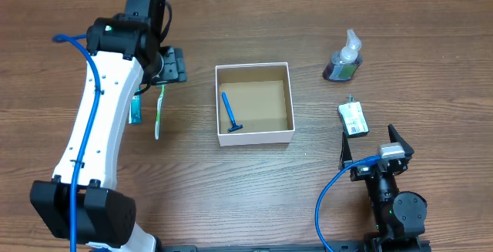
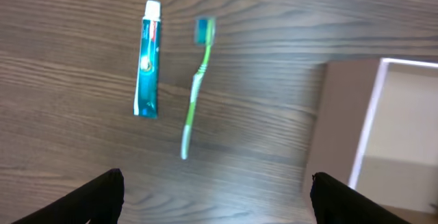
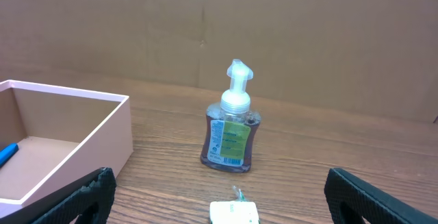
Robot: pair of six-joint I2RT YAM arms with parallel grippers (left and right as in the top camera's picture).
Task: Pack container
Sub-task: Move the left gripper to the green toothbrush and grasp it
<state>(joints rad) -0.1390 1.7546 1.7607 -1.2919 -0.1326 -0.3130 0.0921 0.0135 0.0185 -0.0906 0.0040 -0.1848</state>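
The container (image 1: 254,137), a white square cardboard box with a brown floor, sits mid-table with a blue razor (image 1: 230,112) lying in its left part. It also shows in the left wrist view (image 2: 373,107) and in the right wrist view (image 3: 102,125). A green toothbrush (image 1: 160,112) and a teal toothpaste tube (image 1: 135,110) lie side by side left of the box; both show in the left wrist view, the toothbrush (image 2: 195,94) right of the tube (image 2: 148,63). My left gripper (image 2: 217,193) is open and empty above them. My right gripper (image 3: 219,196) is open and empty at the front right.
A soap pump bottle (image 1: 343,59) with purple liquid stands at the back right, also in the right wrist view (image 3: 230,129). A small white-and-green packet (image 1: 353,119) lies just ahead of my right gripper (image 1: 377,150). A cardboard wall backs the table.
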